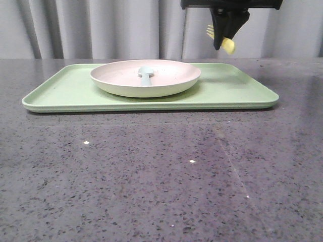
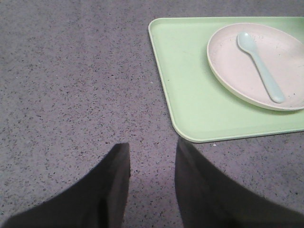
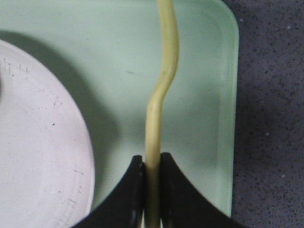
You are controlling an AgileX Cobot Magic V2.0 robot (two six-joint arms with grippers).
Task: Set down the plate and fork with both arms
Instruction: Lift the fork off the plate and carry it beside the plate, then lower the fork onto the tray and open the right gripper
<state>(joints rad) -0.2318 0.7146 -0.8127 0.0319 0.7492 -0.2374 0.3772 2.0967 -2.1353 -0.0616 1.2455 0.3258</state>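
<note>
The plate (image 1: 145,78) sits on the light green tray (image 1: 242,93), left of its middle. It also shows in the left wrist view (image 2: 259,64) and the right wrist view (image 3: 38,142). My right gripper (image 1: 225,43) hangs high above the tray's right part and is shut on the yellow fork (image 1: 227,45). In the right wrist view the gripper (image 3: 152,164) pinches the fork's handle (image 3: 164,80) above the tray's bare right end (image 3: 204,118). My left gripper (image 2: 152,152) is open and empty over the bare table beside the tray's corner (image 2: 190,118). It does not show in the front view.
A pale blue spoon (image 1: 146,74) lies in the plate, also seen in the left wrist view (image 2: 260,64). The table (image 1: 151,171) is dark speckled stone. A grey curtain (image 1: 101,27) hangs behind it.
</note>
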